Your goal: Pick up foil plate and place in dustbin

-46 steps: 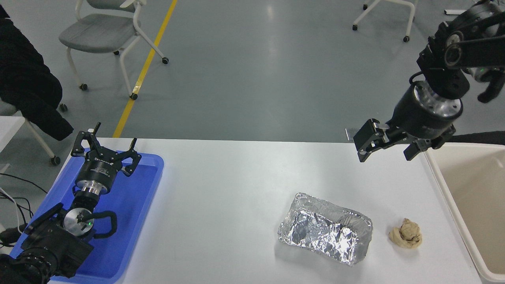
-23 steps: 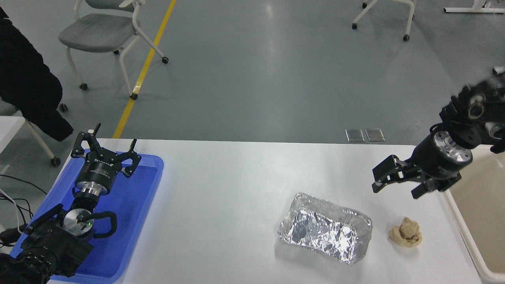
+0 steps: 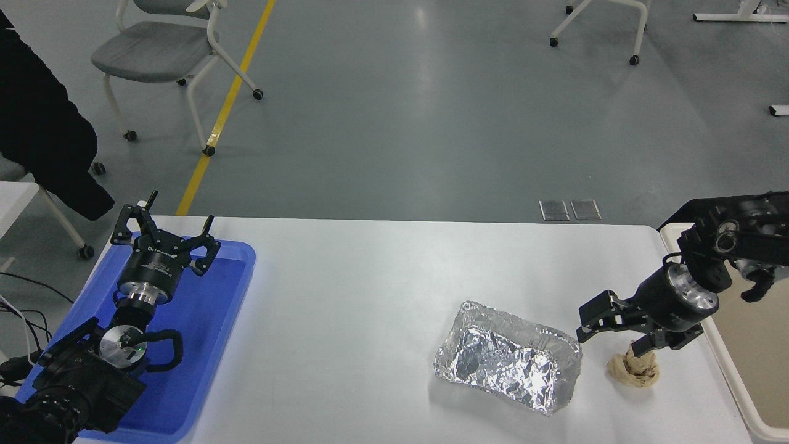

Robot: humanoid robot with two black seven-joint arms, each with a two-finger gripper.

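Note:
The foil plate, a crinkled silver tray with a raised rim, lies on the white table right of centre. My right gripper is open and hangs low just off the plate's far right corner, one finger near that corner, the other over a tan paper wad. Nothing is between its fingers. The dustbin, cream with a beige inside, stands at the table's right edge, partly behind my right arm. My left gripper is open and parked over the blue tray at the lower left.
A flat blue tray lies under the left arm. Grey chairs stand on the floor beyond the table. A dark coat hangs at the far left.
My right arm has come down and toward me, from high above the table's far right corner to just beside the foil plate. The plate, the wad and the left arm have not moved.

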